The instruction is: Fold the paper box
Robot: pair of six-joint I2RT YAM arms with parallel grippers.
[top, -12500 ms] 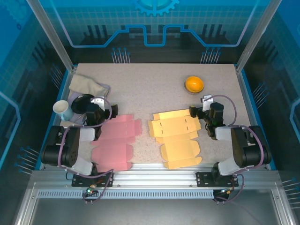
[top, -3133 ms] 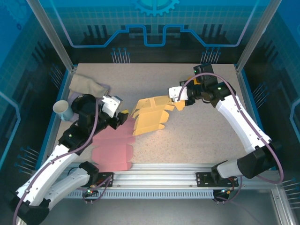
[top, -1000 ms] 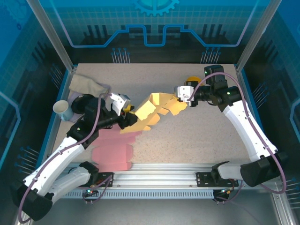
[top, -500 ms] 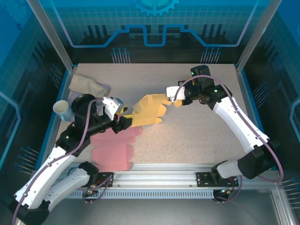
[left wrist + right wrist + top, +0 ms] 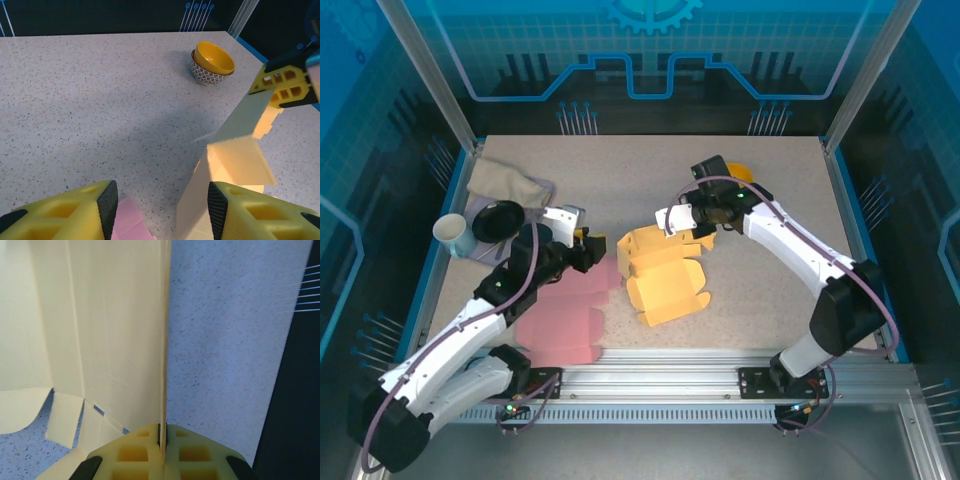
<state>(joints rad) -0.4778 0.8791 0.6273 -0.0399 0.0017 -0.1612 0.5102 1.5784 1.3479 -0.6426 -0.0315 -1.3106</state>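
Observation:
The yellow paper box (image 5: 662,272) is an unfolded sheet in mid-table, its near part resting on the table and its far edge lifted. My right gripper (image 5: 692,226) is shut on that raised edge; in the right wrist view the sheet (image 5: 100,330) runs edge-on into the closed gripper (image 5: 163,434). My left gripper (image 5: 592,250) is open just left of the box. In the left wrist view its pads (image 5: 107,207) stand wide apart, and a yellow panel (image 5: 235,160) rises by the right one, untouched. The right gripper (image 5: 287,87) shows beyond it.
A flat pink box sheet (image 5: 565,312) lies under my left arm, its corner (image 5: 131,224) below the left jaws. An orange bowl (image 5: 212,62) sits at the back right. A cup (image 5: 453,235), a black dish (image 5: 500,218) and a cloth (image 5: 505,182) crowd the left edge.
The right gripper has carried the yellow sheet left and lifted its far edge. The left gripper stays open beside the sheet's left edge.

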